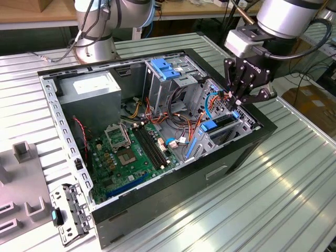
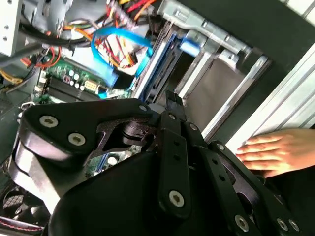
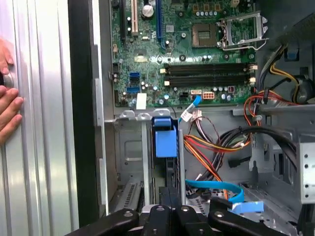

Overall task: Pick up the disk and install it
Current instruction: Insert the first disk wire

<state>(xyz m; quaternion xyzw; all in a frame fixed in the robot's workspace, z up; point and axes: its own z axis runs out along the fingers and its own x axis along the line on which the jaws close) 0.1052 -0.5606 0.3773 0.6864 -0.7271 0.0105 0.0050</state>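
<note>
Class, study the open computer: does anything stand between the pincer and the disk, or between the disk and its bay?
Nothing visible does. The disk sits edge-on in the drive bay, right below the pincer. The blue cable and orange wires lie beside the bay, not across it.

Likely a lab, ribbed metal workbench (image 1: 294, 184)
</note>
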